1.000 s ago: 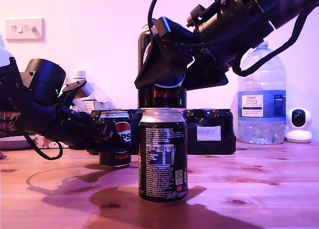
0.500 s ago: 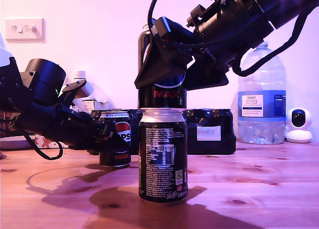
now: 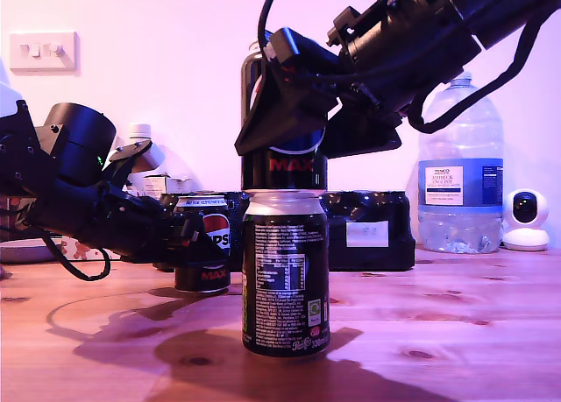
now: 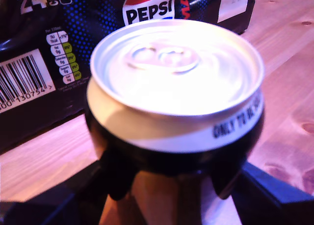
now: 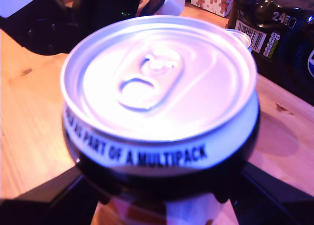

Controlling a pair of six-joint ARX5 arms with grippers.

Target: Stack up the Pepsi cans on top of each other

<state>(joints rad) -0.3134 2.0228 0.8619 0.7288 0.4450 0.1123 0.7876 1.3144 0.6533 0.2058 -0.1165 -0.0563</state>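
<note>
My second gripper (image 3: 282, 126) stays clamped on the upper Pepsi can (image 3: 282, 161), which sits on the front Pepsi can (image 3: 285, 275) mid-table (image 3: 456, 332). Versus half a second ago: second arm nudged slightly toward the exterior view's left, stack barely shifted. My first gripper (image 3: 188, 236) is still clenched on the third Pepsi can (image 3: 204, 244), standing on the table behind, beside the Pepsi Max multipack (image 3: 368, 229). Water bottle (image 3: 460, 170) unchanged.

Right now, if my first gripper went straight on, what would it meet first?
Beyond the Pepsi can my first gripper holds, probably the black multipack just behind it; the gap is hard to judge.
</note>
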